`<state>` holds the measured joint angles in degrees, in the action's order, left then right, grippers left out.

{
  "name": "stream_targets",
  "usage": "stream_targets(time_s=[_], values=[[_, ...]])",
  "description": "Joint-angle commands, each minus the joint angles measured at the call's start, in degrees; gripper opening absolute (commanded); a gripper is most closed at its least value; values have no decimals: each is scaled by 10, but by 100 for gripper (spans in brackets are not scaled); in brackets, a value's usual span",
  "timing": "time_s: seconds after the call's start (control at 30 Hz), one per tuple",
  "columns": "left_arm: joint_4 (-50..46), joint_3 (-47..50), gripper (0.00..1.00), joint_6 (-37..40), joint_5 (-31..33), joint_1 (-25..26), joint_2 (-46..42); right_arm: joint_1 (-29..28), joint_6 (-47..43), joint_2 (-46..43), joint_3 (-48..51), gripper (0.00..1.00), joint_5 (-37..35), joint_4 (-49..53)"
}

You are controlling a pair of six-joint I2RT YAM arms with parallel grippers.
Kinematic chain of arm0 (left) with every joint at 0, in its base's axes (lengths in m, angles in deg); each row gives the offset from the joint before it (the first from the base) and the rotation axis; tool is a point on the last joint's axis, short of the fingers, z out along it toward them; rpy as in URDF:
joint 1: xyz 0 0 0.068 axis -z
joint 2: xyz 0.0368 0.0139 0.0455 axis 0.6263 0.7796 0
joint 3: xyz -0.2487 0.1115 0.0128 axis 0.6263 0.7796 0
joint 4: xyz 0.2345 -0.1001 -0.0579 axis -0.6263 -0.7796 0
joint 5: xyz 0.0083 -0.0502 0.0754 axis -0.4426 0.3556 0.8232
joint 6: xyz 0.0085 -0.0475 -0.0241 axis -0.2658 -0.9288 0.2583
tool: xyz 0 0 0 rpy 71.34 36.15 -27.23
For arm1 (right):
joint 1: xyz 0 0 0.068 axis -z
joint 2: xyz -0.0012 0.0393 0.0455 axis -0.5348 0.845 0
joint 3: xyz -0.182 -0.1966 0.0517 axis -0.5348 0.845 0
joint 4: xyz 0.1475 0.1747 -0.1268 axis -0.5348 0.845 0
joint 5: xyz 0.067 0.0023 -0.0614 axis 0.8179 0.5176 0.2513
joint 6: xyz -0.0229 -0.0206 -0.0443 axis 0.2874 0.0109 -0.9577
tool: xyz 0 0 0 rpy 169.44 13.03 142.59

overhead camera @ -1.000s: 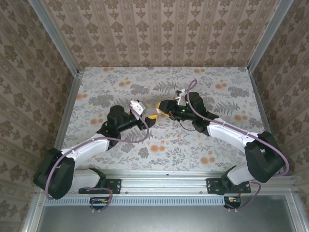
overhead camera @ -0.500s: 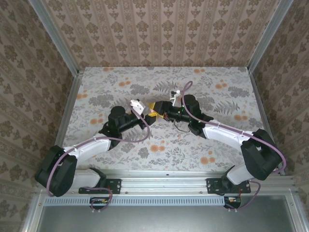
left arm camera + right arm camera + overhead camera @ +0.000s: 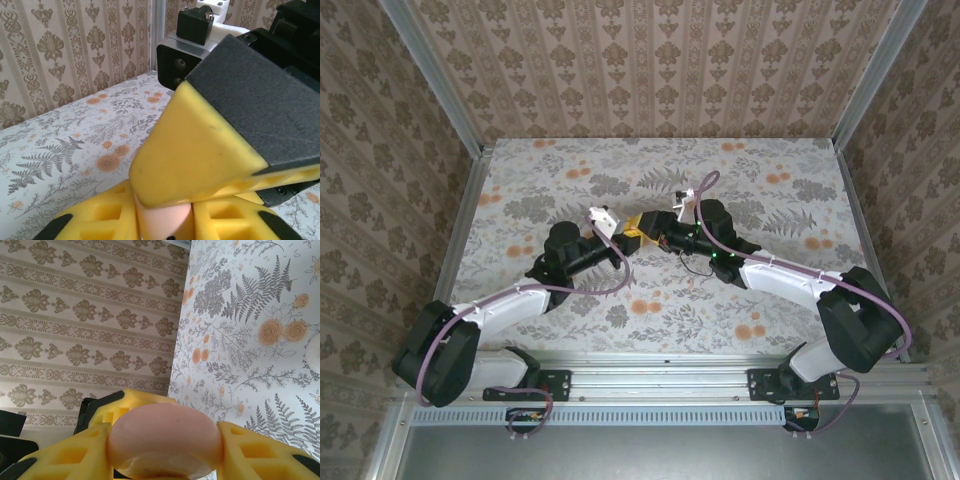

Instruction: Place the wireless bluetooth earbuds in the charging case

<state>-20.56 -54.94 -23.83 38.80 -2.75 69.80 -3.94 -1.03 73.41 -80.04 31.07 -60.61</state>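
Facing tip to tip, left gripper (image 3: 161, 220) and right gripper (image 3: 165, 442) clamp the pink charging case (image 3: 165, 432). It sits between them.

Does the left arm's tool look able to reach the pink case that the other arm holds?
Probably yes. The left tool is shut on the pink case, which the right tool grips too. Nothing stands between them.

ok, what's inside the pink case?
Can't be seen. The pink case is clamped between the yellow fingers of the right gripper, and its smooth outer shell covers whatever is inside.
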Motion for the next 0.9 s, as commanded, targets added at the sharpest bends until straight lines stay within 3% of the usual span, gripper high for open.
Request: stream_targets(time_s=[0.0, 0.3, 0.53, 0.73, 0.87], values=[[28, -1, 17, -16, 7, -3, -18, -3, -6, -15, 9, 48, -2, 5], [44, -11, 12, -72, -52, -29, -19, 24, -153, -139, 20, 70, -23, 103], [117, -5, 11, -128, -151, -49, -20, 39, -449, -259, 39, 73, -13, 159], [139, -4, 11, -141, -221, -51, -40, 52, -725, -283, 6, 74, 106, 299], [124, -11, 10, -135, -258, -51, -54, 97, -775, -248, -29, 72, 209, 340]])
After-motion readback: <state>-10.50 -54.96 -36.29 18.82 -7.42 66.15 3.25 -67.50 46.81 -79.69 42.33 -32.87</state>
